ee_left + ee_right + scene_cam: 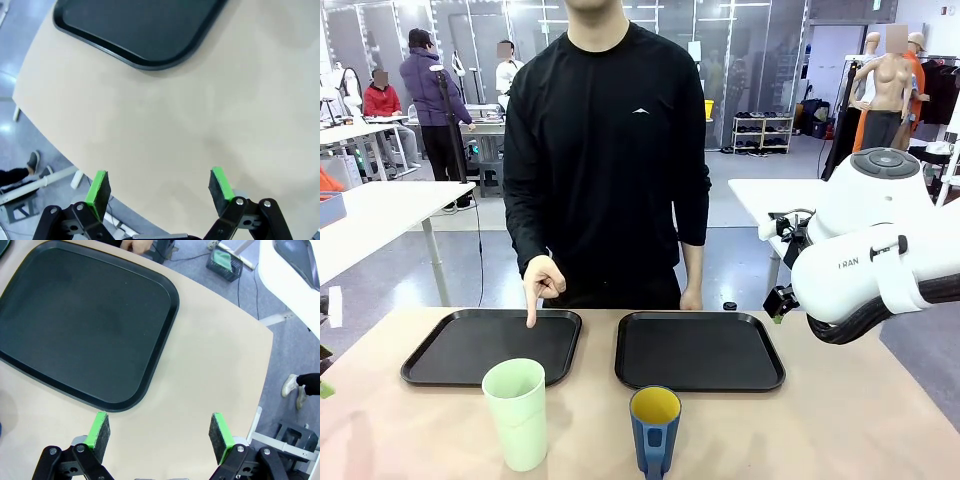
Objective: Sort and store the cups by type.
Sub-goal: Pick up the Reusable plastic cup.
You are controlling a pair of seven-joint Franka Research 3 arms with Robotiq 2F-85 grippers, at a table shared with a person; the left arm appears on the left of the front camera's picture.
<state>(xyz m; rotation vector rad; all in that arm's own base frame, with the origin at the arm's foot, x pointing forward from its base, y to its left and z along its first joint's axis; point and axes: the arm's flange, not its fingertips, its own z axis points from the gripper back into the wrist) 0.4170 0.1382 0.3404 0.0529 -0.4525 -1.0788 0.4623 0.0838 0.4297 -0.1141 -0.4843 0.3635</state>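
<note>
From the front, the mint-green tumbler (517,412) and blue mug (654,430) are seen standing in front of two black trays (490,348); from the wrists, the left gripper (159,187) and right gripper (159,432) are seen spread wide, empty.

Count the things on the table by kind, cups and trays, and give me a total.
Cups: 2, a green tumbler and a blue mug
Trays: 2, a left tray and a right tray, both black
Total: 4
</note>
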